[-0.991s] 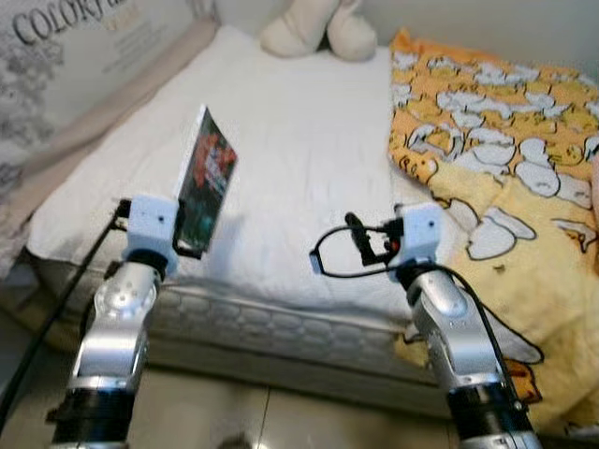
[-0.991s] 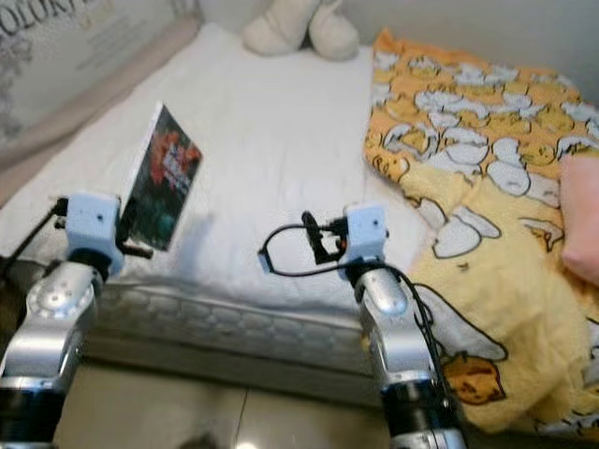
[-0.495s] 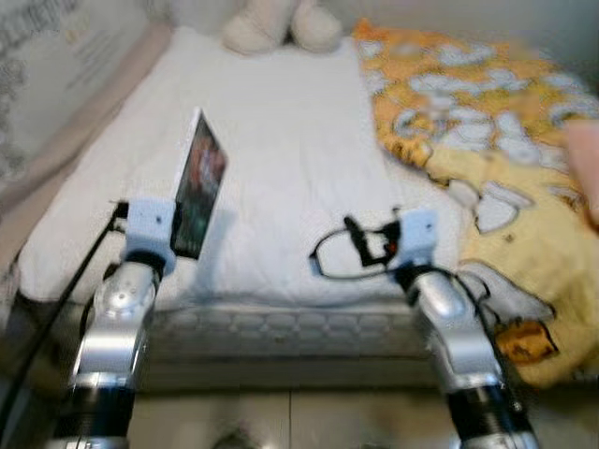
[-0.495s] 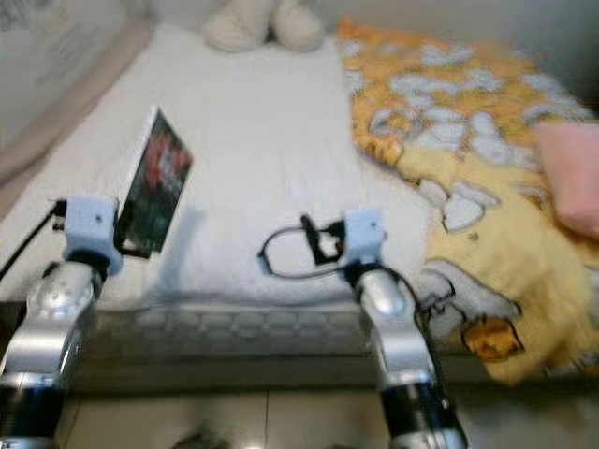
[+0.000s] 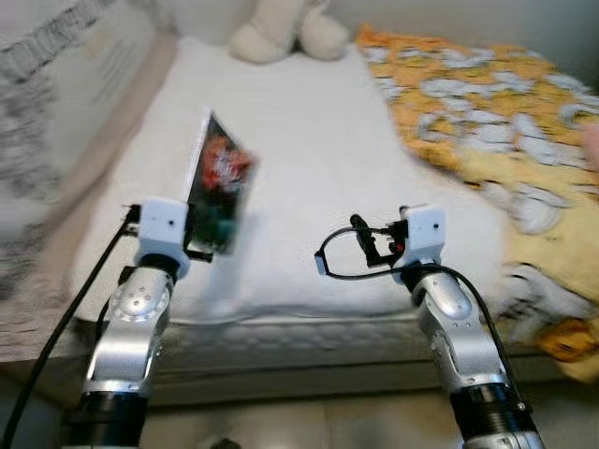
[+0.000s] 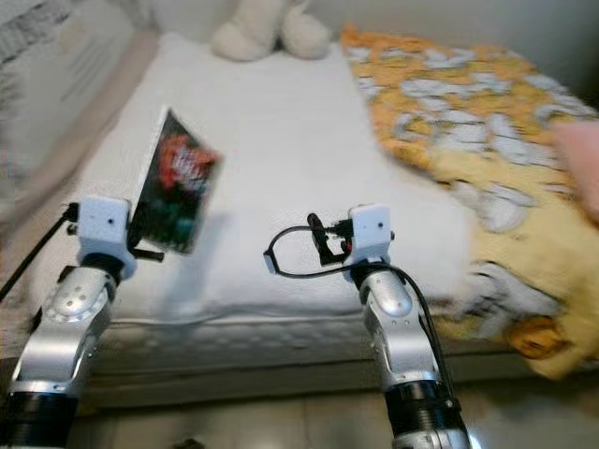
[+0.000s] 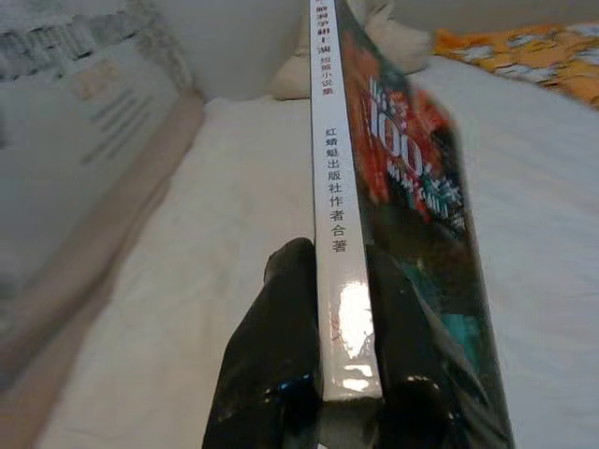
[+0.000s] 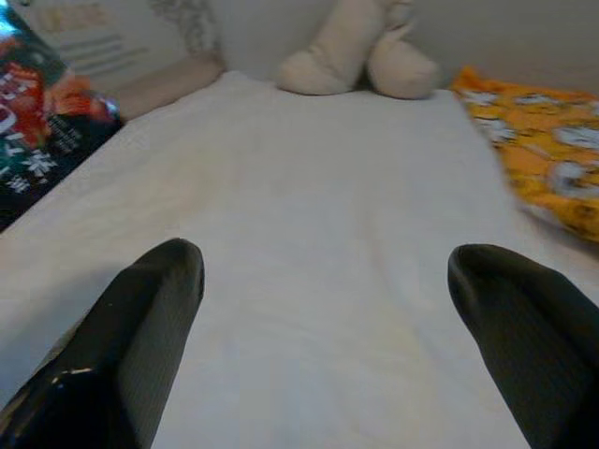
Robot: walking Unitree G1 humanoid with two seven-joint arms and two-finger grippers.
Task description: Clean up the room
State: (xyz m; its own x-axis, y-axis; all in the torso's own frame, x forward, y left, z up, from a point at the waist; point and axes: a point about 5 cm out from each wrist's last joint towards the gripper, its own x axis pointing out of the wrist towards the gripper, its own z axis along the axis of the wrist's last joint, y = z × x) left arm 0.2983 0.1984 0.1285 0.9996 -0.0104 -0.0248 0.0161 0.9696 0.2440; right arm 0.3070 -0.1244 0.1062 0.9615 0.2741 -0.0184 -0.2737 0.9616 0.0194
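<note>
A book with a dark red-and-green cover and a white spine stands upright in my left gripper, which is shut on its lower edge. It hangs above the near left part of the white mattress. My right gripper is open with nothing between its fingers, held just above the mattress near the front edge. The book's cover is also at the side of the right wrist view.
A cream plush toy sits at the head of the bed. An orange and yellow duck-print blanket covers the right side, with something pink on it. A printed panel runs along the left. Tiled floor lies below.
The camera has swung, so the whole scene has shifted and blurred. Both arms have moved a little, and the book stays in the left gripper.
</note>
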